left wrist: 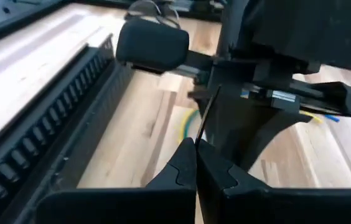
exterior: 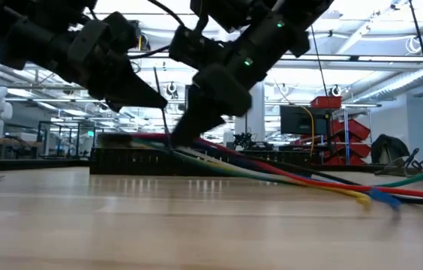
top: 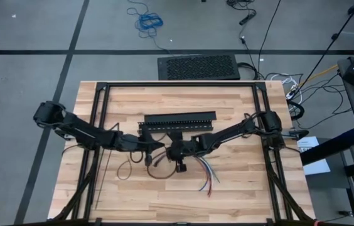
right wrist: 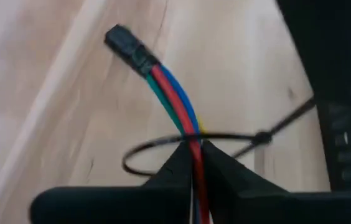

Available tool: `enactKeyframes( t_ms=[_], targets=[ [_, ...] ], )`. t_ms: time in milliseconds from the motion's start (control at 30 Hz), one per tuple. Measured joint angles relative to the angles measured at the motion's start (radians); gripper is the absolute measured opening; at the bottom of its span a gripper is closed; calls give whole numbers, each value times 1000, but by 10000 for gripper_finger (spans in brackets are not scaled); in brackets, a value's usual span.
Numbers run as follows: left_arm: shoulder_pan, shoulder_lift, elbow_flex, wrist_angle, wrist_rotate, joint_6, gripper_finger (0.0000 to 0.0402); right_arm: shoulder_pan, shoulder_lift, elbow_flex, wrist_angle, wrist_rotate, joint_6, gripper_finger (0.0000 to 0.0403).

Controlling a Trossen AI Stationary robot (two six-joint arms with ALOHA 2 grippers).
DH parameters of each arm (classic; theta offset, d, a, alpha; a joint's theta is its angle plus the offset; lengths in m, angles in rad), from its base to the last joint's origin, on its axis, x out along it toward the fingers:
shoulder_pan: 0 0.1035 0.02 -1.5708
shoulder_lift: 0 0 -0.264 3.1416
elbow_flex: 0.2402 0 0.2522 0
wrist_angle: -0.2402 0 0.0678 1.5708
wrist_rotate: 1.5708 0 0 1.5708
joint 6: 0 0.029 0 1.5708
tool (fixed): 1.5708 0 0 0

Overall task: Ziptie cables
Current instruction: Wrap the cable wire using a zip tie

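Note:
The cables (top: 203, 172) are thin red, blue, green and grey wires. Their fanned ends lie on the table toward the near edge, and one end carries a black connector (right wrist: 126, 43). A thin black ziptie (right wrist: 157, 142) loops around the bundle just ahead of my right gripper (right wrist: 194, 149), which is shut on the wires at mid-table (top: 172, 154). My left gripper (top: 150, 152) sits close on its left, shut on the ziptie's tail (left wrist: 208, 112). Another looped strap (top: 125, 169) lies flat on the table nearer the left. My left gripper pinches the ziptie's thin tail (left wrist: 199, 135) between its two fingertips. The tail runs on from them toward my right gripper, and in the low view it stands nearly upright (exterior: 163, 105). My right gripper pinches the cable bundle (right wrist: 193, 134) between its two fingers, slanting down from above, just behind the ziptie loop. The held part is raised off the table (exterior: 178, 141). The rest of the wires slope down and lie on the wood (exterior: 346, 191).
A long black slotted channel (top: 177, 122) lies across the table just beyond both grippers (left wrist: 45, 143). Black frame rails (top: 101, 94) border the wooden top. A dark mat (top: 199, 67) and cords lie on the floor past the far edge.

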Motion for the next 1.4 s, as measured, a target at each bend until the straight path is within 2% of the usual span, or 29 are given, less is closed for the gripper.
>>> enactKeyframes(
  t_ms=[233,333,400,633,767,900,1167,1400],
  targets=[
    [1,18,24,-61,0,-6,0,61,-47,-1,-169,257,33,160],
    [0,17,24,-56,0,-6,0,87,-90,-1,-215,377,35,187],
    [0,17,25,-56,0,-6,0,83,-115,0,-194,388,43,189],
    [-10,17,25,-33,70,8,0,-13,-81,-1,-34,73,33,140],
    [-25,17,25,-37,71,25,0,-43,-73,-2,-14,11,33,124],
    [-25,17,25,-37,70,28,0,-54,-72,-2,34,-101,34,115],
    [-25,17,25,-37,69,46,0,-53,-61,-2,50,-137,38,109],
    [-25,17,25,-29,65,46,0,-54,-21,-1,115,-159,56,62]
  ],
)
